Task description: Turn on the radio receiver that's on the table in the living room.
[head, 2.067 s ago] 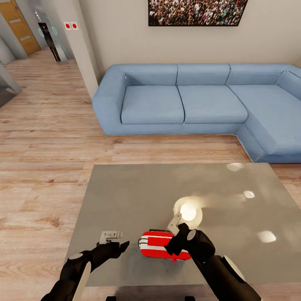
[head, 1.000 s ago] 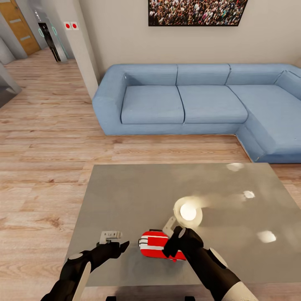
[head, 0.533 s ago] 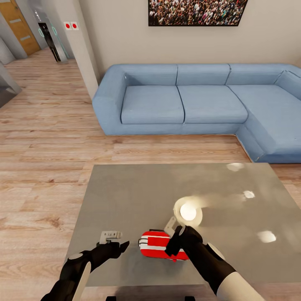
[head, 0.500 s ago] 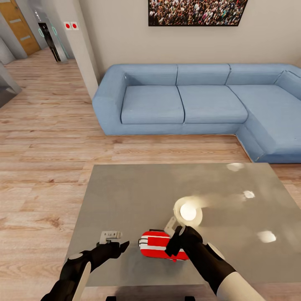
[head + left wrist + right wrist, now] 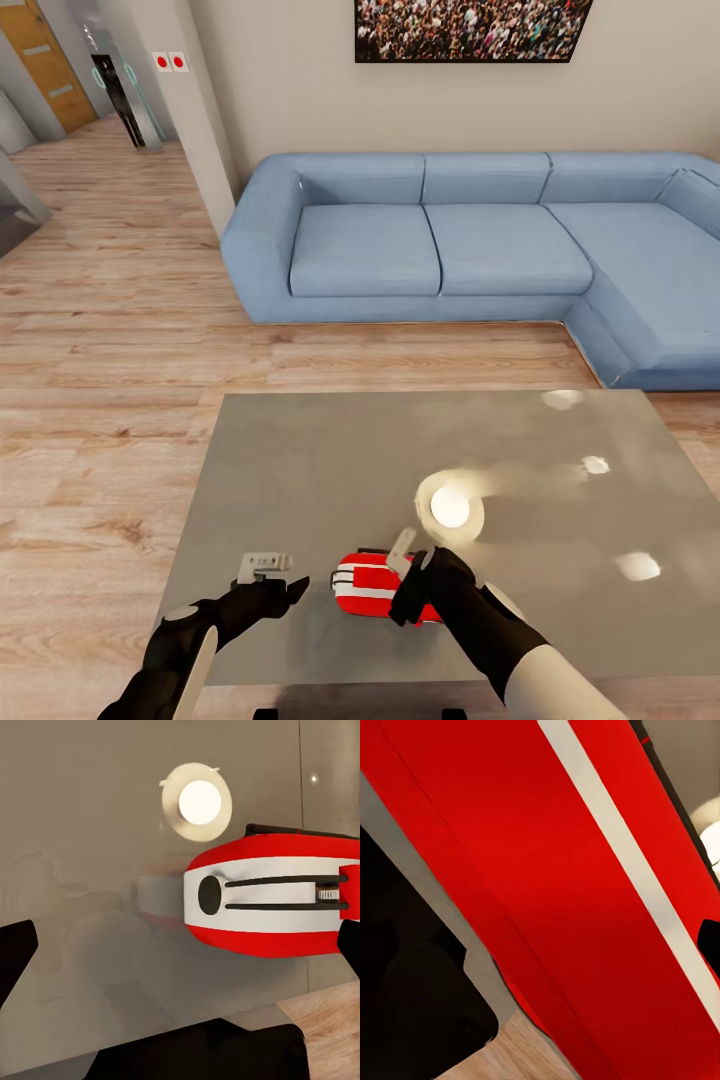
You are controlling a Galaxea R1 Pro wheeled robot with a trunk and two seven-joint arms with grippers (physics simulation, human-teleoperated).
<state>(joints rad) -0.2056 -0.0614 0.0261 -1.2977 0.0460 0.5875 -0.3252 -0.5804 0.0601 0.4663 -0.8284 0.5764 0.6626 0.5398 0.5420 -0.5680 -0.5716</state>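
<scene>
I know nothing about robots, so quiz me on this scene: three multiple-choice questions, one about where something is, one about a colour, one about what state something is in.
1. Where does the radio receiver sit on the table?
A. near the edge closest to the robot
B. by the edge nearest the sofa
C. on the floor

2. What colour is the sofa?
A. green
B. blue
C. brown

3. How is the left gripper?
A. clamped on the radio
B. open, beside the radio
C. holding a cup

Answers: 1 A, the head view shows the radio close to the near edge. 2 B, its cushions are plainly blue. 3 B, its fingers stand apart, short of the radio.
</scene>
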